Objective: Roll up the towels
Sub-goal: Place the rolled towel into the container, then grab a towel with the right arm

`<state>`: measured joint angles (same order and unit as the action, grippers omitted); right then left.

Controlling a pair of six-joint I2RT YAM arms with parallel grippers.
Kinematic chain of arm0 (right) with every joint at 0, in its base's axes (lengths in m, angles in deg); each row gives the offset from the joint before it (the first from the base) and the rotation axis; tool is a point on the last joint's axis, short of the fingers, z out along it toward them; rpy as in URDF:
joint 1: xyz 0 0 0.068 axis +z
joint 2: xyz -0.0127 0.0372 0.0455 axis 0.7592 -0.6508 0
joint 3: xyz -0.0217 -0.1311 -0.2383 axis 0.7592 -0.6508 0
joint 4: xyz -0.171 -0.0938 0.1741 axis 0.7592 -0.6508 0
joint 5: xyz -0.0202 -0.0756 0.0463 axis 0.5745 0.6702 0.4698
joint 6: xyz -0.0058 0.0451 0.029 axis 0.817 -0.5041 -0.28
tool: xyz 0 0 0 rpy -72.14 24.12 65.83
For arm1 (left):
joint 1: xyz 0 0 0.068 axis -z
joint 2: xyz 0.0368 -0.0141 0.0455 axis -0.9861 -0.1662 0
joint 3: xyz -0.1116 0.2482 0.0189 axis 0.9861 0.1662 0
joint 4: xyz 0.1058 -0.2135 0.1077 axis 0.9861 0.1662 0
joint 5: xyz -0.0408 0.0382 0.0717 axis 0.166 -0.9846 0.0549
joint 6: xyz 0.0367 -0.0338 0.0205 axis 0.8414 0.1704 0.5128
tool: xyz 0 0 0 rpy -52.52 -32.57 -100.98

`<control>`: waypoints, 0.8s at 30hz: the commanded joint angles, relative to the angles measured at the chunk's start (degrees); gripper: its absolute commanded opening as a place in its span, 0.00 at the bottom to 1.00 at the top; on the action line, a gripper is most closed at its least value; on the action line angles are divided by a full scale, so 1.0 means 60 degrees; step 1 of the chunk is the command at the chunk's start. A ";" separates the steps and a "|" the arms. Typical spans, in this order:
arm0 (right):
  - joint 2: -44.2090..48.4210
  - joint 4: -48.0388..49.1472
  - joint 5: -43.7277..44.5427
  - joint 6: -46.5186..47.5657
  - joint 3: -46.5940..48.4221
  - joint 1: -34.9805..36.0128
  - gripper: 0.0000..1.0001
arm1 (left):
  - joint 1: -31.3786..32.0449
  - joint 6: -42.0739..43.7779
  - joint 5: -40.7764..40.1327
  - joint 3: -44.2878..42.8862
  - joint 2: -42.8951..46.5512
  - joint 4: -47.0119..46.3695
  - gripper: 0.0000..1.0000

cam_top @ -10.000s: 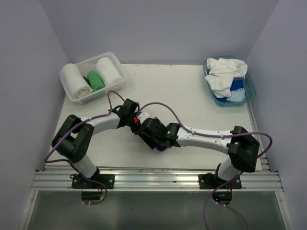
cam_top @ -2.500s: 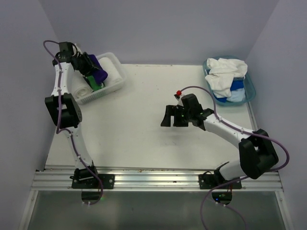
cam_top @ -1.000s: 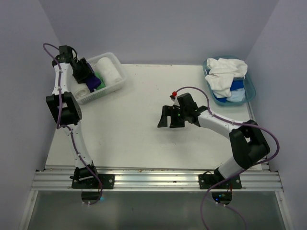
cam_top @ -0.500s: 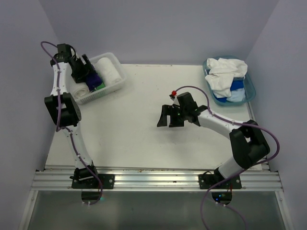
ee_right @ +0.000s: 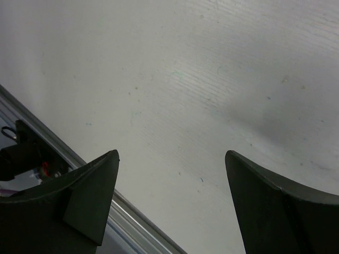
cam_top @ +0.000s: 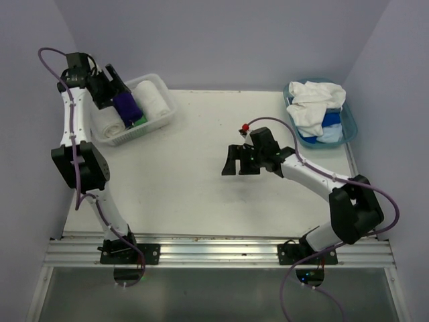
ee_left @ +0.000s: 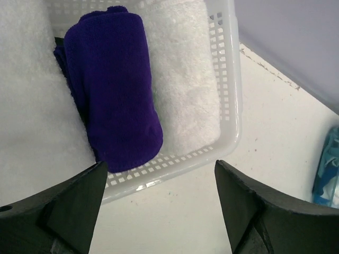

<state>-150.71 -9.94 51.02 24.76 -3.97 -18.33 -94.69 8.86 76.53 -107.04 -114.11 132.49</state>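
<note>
Rolled purple towel [ee_left: 114,79] in basket [ee_left: 229,79] (white).

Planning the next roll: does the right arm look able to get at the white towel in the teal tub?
Probably yes: the right gripper is open and empty, the white towel lies uncovered atop the tub, and nothing stands between them.

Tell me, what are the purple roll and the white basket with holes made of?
The purple roll looks like soft cloth, probably terry or microfibre: its surface is fuzzy and matte, with no shine. The white basket looks like hard plastic: it has smooth, slightly glossy walls with neat rows of square holes.
</note>
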 commanded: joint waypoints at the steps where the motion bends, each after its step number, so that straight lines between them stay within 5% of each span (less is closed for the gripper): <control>1: 0.0554 -0.1059 0.1414 0.0837 0.0833 0.0080 0.84 | 0.0150 -0.0085 0.0068 0.0518 0.1170 -0.0710 0.86; 5: 0.0877 -0.2455 0.3379 0.1718 0.1876 0.0300 0.85 | 0.0735 0.0267 -0.0077 0.1628 0.2514 -0.1281 0.85; 15: 0.0952 -0.3658 0.8552 0.1719 0.3501 -0.0108 0.89 | 0.4688 0.0386 -0.1222 0.5365 0.4452 -0.2541 0.85; 20: 0.0323 -0.3059 0.6686 0.0549 0.4293 -0.2856 0.88 | 0.5569 0.0208 -0.0839 0.7285 0.5068 -0.3217 0.85; 24: -0.1110 -0.2999 0.5979 -0.0185 0.5884 -0.4165 0.87 | 0.5834 0.0663 -0.1733 0.7361 0.5010 -0.2616 0.85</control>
<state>-152.31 -28.92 89.75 28.26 24.83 -39.73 -60.16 10.67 70.03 -62.41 -86.22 118.07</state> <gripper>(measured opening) 0.876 0.855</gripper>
